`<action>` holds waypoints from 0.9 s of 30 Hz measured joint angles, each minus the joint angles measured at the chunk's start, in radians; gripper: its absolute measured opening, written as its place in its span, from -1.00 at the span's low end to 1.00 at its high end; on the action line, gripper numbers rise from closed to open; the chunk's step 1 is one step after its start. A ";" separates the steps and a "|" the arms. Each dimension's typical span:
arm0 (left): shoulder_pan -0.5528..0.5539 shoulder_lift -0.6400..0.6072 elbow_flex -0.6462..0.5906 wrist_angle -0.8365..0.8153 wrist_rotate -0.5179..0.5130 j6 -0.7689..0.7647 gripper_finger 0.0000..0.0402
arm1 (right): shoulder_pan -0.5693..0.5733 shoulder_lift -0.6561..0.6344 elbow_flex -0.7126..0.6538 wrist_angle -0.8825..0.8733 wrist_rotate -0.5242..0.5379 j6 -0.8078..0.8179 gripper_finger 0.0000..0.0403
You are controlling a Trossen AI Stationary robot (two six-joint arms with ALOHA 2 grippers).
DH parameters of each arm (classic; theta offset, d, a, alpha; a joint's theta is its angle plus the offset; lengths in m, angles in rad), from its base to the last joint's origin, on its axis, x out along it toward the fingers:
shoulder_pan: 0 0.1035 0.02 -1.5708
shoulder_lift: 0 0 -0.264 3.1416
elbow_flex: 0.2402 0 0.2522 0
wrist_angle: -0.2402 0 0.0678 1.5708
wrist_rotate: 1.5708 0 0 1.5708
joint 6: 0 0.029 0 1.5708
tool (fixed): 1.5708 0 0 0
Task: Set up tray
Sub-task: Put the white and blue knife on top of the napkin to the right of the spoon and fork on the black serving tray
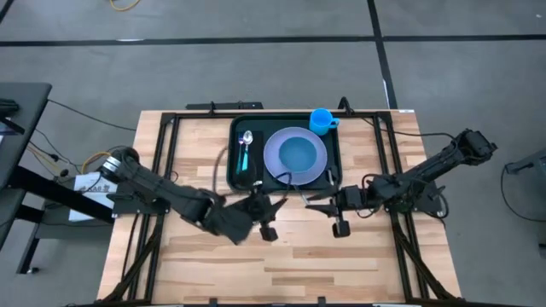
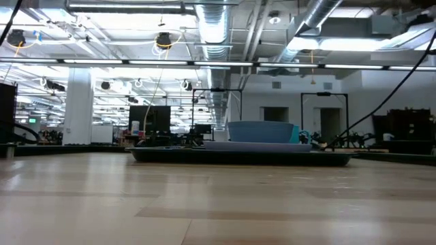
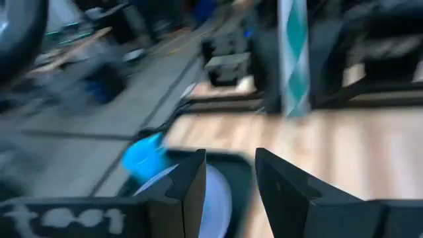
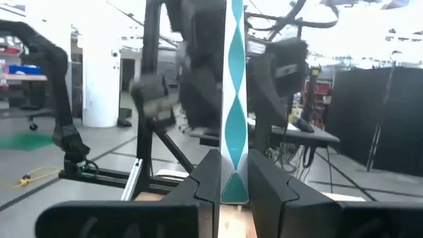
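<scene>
- Holding a teal-patterned utensil (image 4: pixel 234 99) upright, the right gripper (image 1: pixel 312 199) sat just off the tray's near edge, jaws pinched narrow on the handle. It reads as a fork or knife, but the working end was not visible.
- Left gripper (image 1: pixel 271 205) hovered just beside that same near edge, facing the right gripper. Its fingers (image 3: pixel 188 188) stood moderately apart with nothing between them; the same teal piece showed beyond them in the left wrist view.
- Tray (image 1: pixel 333 175) lay at the table's (image 1: pixel 213 256) far middle, flat and square to the edge.
- On it: lavender plate (image 1: pixel 294 156) centred, teal-handled spoon (image 1: pixel 246 147) along the plate's left, blue cup (image 1: pixel 321 120) at the far right corner.
- Step in hand, as I judged it: bringing the grippers together to pass the remaining utensil from right to left; the rest of the setting looked done.
- Next move called for bringing the left gripper up to the utensil to take it above the table, clear of plate rim and cup.
- Risk: grippers were close together, so the left should come in to the utensil with care not to hit the right.
</scene>
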 joint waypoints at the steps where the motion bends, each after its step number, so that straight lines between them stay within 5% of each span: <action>1: 0.010 -0.013 0.000 0.030 0.054 0.023 -0.41 | 0.004 0.000 0.000 0.002 0.000 -0.010 -0.79; 8: 0.087 -0.085 0.001 0.213 0.454 0.135 -0.49 | 0.009 0.000 0.000 0.006 0.002 -0.047 -0.79; 27: 0.194 -0.086 -0.094 0.374 0.705 0.178 -0.55 | 0.009 0.000 0.000 0.011 0.002 -0.071 -0.79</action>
